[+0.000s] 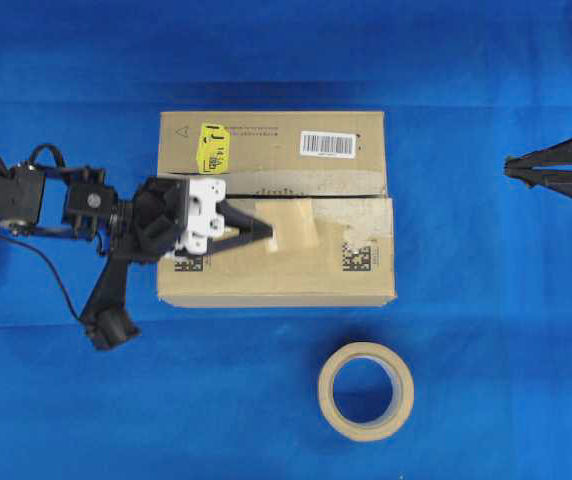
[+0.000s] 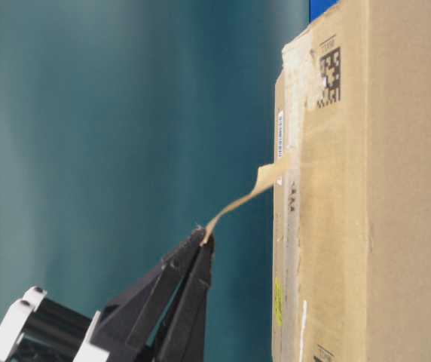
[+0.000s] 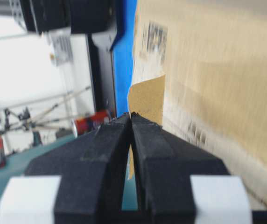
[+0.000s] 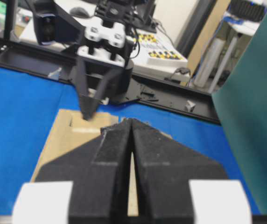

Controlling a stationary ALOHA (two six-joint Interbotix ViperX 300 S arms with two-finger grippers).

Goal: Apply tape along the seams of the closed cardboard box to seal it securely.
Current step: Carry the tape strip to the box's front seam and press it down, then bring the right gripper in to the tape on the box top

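Observation:
The cardboard box [image 1: 276, 275] lies in the middle of the blue cloth, with its yellow sticker [image 1: 212, 147] and barcode label [image 1: 327, 144] on top. The seam [image 1: 351, 195] runs dark along the lid. My left gripper [image 1: 270, 232] is over the box's left half, shut on one end of the tan tape [image 1: 294, 226]. From table level the tape [image 2: 238, 200] rises off the box [image 2: 366, 188] to the shut fingertips [image 2: 204, 240], its far end free. The left wrist view shows the tape [image 3: 147, 98] pinched in the left gripper [image 3: 131, 115]. My right gripper [image 1: 507, 168] hovers shut and empty, right of the box.
A beige tape roll [image 1: 365, 391] lies flat on the cloth in front of the box. Pale torn old tape [image 1: 361, 235] lies by a black matrix code [image 1: 359, 258] on the lid's right half. The right wrist view looks over the box [image 4: 63, 135] toward the left gripper [image 4: 87, 112].

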